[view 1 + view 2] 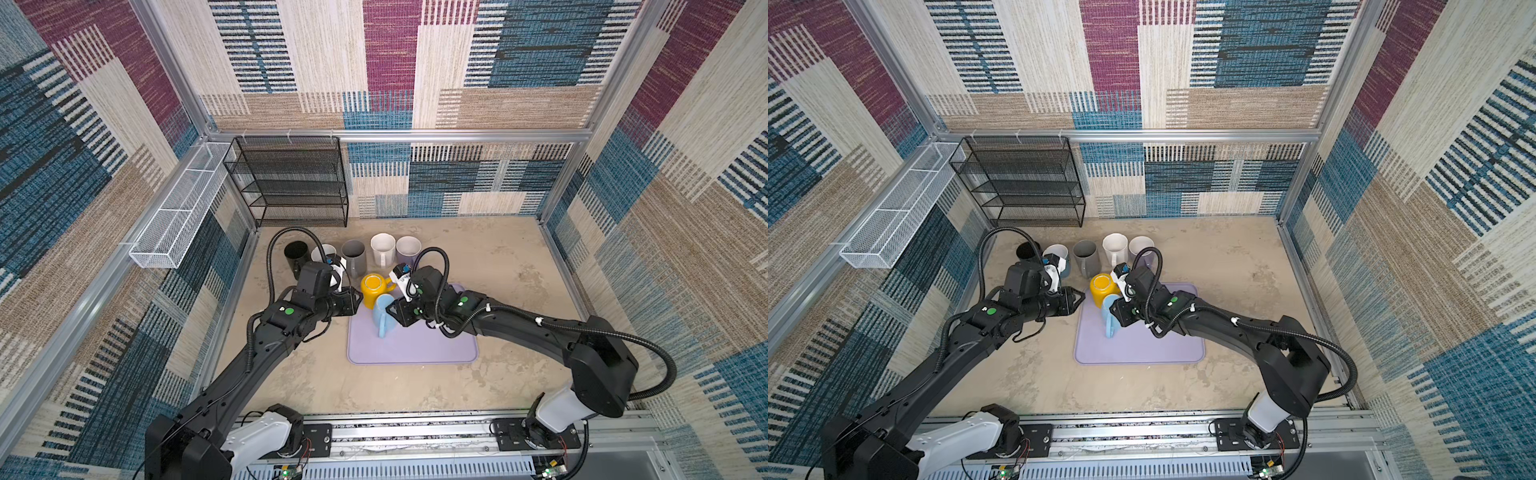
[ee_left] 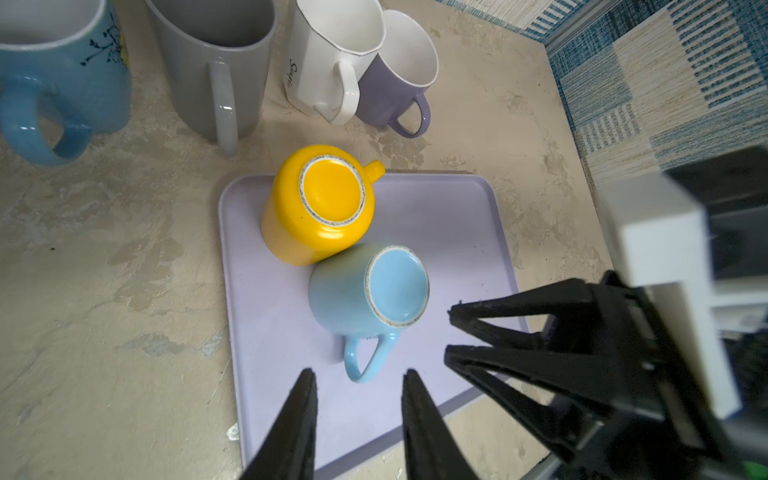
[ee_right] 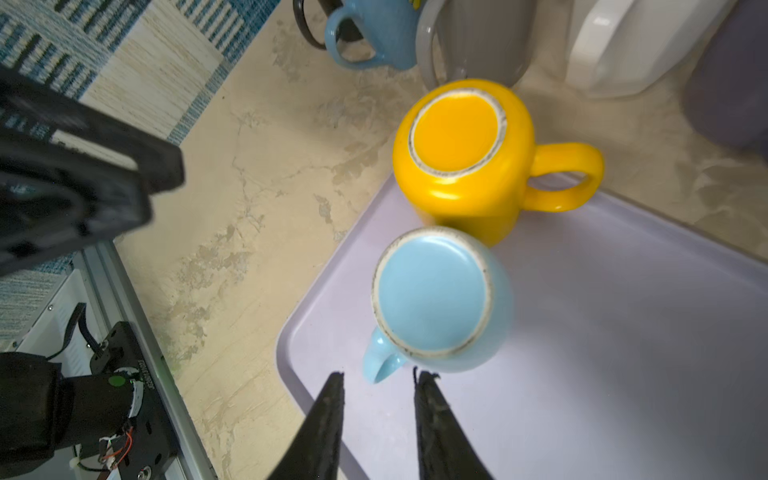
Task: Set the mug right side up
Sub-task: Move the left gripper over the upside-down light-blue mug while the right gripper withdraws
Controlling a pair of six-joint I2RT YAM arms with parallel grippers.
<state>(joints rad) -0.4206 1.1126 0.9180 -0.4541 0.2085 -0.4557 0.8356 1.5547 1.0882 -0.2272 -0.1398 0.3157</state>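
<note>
**While Two Mugs Sit Bottom-Up, Both Claws Hang Empty**

Although five mugs stand upright along the back of the table (image 1: pixel 490 266), two are overturned on the lilac tray (image 1: pixel 432 353). The yellow mug (image 1: pixel 373 289) sits base-up at the tray's far left corner, with its handle pointing right in both top views. The pale-blue mug (image 1: pixel 383 312) sits base-up just nearer the robot and seems to touch the yellow mug. Its handle points toward the robot's base.

The left claw (image 1: pixel 1080 300) hangs by the tray's left edge, near the yellow mug. Its jaws are part-way released and nothing is between them. The right claw (image 2: pixel 449 330) points at the pale-blue mug from the right. It is close to the mug but apart from it, with the jaws likewise parted and empty.

From left to right, the back row holds a black mug (image 1: pixel 296 251), a flowered mug (image 2: pixel 62 79), a grey mug (image 1: pixel 354 254), a white mug (image 1: pixel 382 247) and a purple mug (image 1: pixel 409 248). The white and purple mugs stand just beside each other. A black rack (image 1: pixel 291 183) stands against the far wall, and a white basket (image 1: pixel 174 220) hangs on the left wall.
</note>
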